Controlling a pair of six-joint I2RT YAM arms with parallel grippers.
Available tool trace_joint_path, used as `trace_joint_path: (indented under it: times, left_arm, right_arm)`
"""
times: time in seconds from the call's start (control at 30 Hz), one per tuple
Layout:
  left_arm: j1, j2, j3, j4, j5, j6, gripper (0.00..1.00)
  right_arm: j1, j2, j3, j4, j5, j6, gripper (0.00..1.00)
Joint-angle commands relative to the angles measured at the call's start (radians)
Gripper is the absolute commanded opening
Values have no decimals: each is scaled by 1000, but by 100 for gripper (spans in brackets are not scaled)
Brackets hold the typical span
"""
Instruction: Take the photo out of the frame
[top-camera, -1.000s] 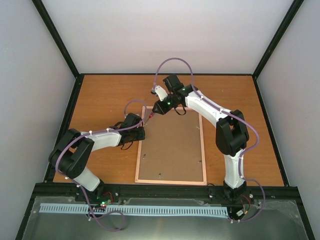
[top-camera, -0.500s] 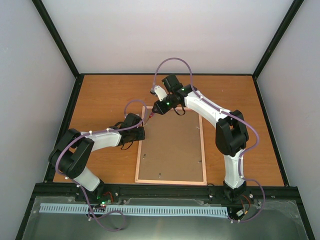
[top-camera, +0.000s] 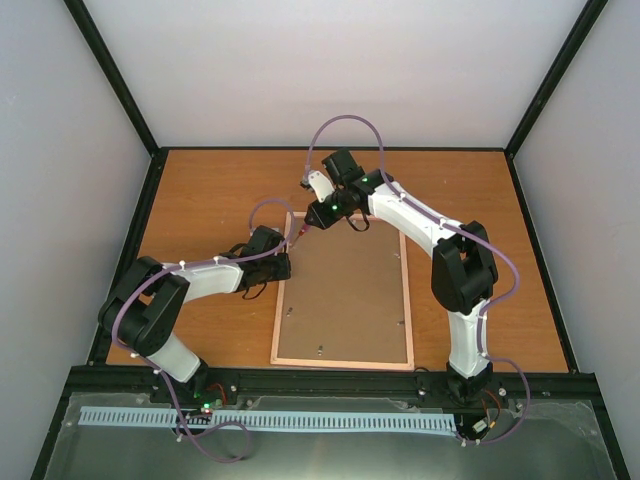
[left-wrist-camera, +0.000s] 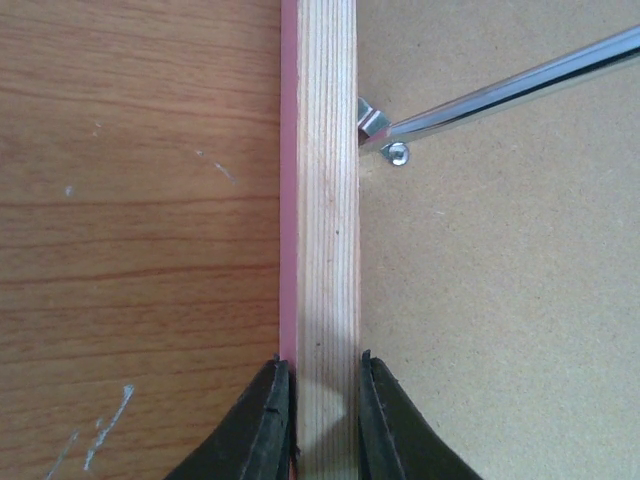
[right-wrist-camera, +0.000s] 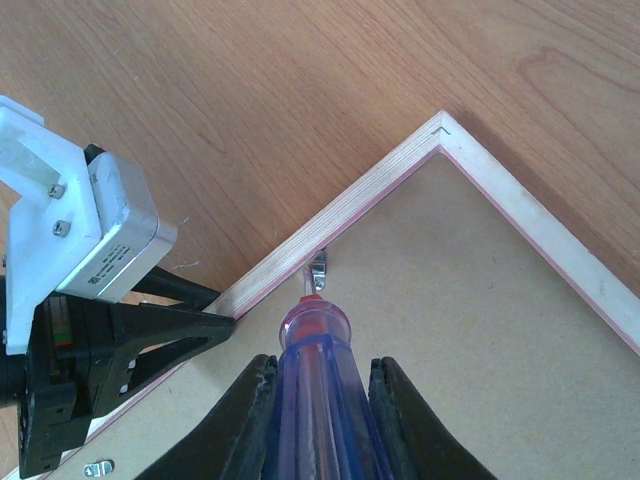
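Note:
The frame (top-camera: 345, 300) lies face down on the table, its brown hardboard back up and its edging pale wood with a pink lip. The photo is hidden beneath that back panel. My left gripper (left-wrist-camera: 325, 400) is shut on the frame's left rail (left-wrist-camera: 325, 230) near the far corner, one finger on each side. My right gripper (right-wrist-camera: 322, 385) is shut on the clear purple handle of a screwdriver (right-wrist-camera: 318, 390). The steel shaft (left-wrist-camera: 510, 95) slants down to a small metal clip (left-wrist-camera: 372, 122) at the rail's inner edge, and its tip touches that clip (right-wrist-camera: 318, 268).
A screw (left-wrist-camera: 398, 153) sits just beside the clip. A second clip (right-wrist-camera: 98, 468) shows further along the same rail, and others lie near the frame's near edge (top-camera: 318, 351). Wooden tabletop (top-camera: 200, 200) surrounds the frame, with pale walls and black corner posts close around.
The right arm has not moved, with the screwdriver tip staying at the clip. The left gripper and the frame have not moved.

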Motion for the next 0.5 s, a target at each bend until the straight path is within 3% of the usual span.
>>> trace_joint_path:
  times: [0.0,0.27,0.47]
  left_arm:
    - [-5,9,-21,-26,93,-12,1]
    - [-5,12,-24,-23,94,-19,1]
    - [-5,3,-22,-28,93,-22,1]
  right_arm:
    - [-21,15,9,-23,258,-13,3]
    - [-28,40,81,-58,317,-26,3]
    - [-45,-162,-69,-61,268,-43,3]
